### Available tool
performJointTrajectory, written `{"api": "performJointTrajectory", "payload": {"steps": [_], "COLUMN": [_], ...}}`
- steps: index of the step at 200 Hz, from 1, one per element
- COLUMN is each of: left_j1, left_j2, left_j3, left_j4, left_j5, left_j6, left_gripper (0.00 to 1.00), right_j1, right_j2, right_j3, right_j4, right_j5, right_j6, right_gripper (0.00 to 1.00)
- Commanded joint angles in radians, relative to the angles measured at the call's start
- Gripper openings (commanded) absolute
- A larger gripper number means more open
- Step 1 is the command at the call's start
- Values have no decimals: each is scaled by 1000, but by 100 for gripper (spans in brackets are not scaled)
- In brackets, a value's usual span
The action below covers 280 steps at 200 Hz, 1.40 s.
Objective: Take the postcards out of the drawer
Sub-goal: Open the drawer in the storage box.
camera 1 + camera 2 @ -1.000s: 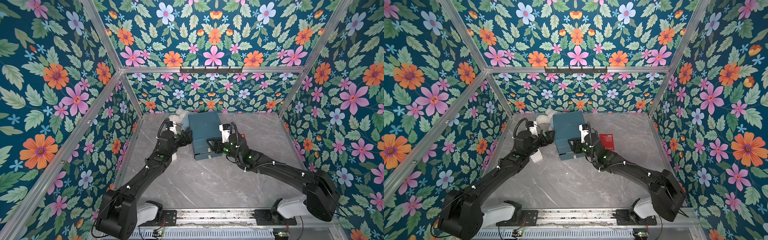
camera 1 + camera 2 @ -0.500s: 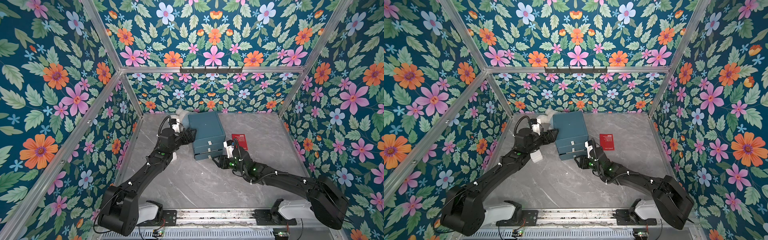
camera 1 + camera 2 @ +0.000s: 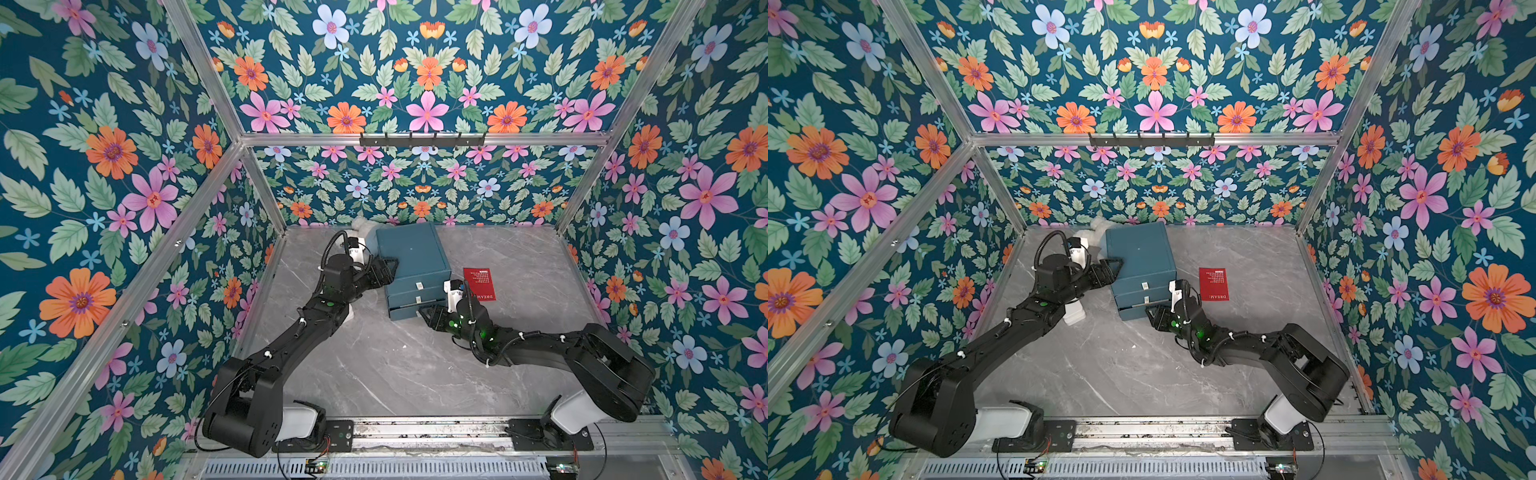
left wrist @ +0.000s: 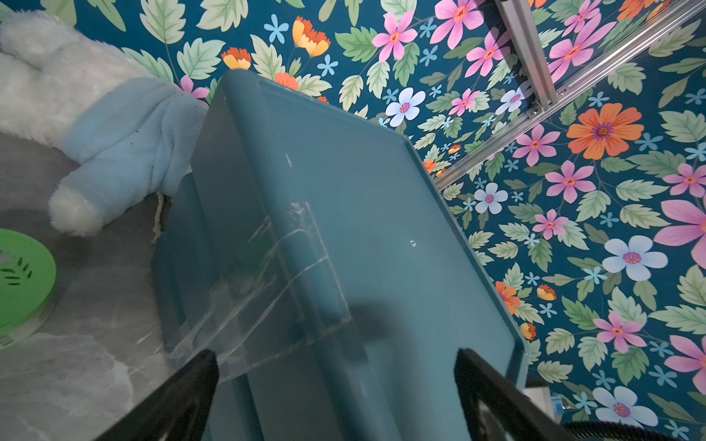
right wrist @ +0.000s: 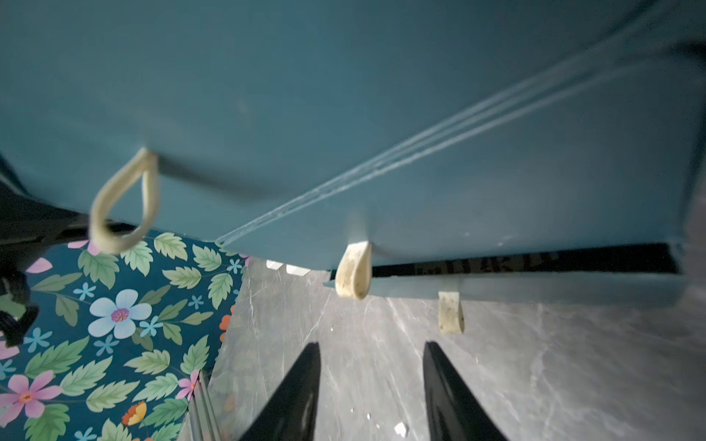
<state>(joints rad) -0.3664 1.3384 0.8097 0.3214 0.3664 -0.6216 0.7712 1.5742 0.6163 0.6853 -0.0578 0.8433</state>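
Postcards point(image 3: 1214, 284) looked thin, light and bendy, best pinched by an edge: one red card point(image 3: 480, 284) lay on the worktop point(image 3: 395, 365), any others hidden in the barely open drawer point(image 5: 535, 290). Right jaws stood open, empty; left jaws gaped against the cabinet point(image 3: 411, 249).

The drawer unit point(image 3: 411, 253) is half hiding the plush toy point(image 3: 362, 224) at the bench's far edge. Lettering in the gap above the lowest drawer point(image 5: 535, 288) is blurring out; the picture's edge is cutting off the green disc point(image 4: 19, 282).
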Motion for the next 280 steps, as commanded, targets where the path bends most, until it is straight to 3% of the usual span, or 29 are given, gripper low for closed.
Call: {"api": "performJointTrajectory", "payload": {"steps": [1,64,83,111,143,184,280], "left_j1": [0,0,-1,0,0,0,-1], "left_j2": [8,30,30,29,27,29,30], "left_j3": [12,20,20,20,20,23,51], "left_j4": [30,30,28,25,24,24,7], "left_j5": [8,16,17,14,8,8,-8], "left_j6": [3,7,8,8,9,4,12], "left_gripper": [99,99,99,99,99,99,99], "right_j1": [-3,-31,-36,-45,-45,-44,-8], "right_j2": [29,137,158,162,134,92,-216], "right_j3": [9,62,74,67,42,3,-151], "right_j4": [154,220,233,252,255,211,-94], "right_j5": [55,22,10,2,13,-12,-65], "right_j6": [24,38,49,60,57,57,84], "right_gripper": [46,44,36,15,0,0,0]}}
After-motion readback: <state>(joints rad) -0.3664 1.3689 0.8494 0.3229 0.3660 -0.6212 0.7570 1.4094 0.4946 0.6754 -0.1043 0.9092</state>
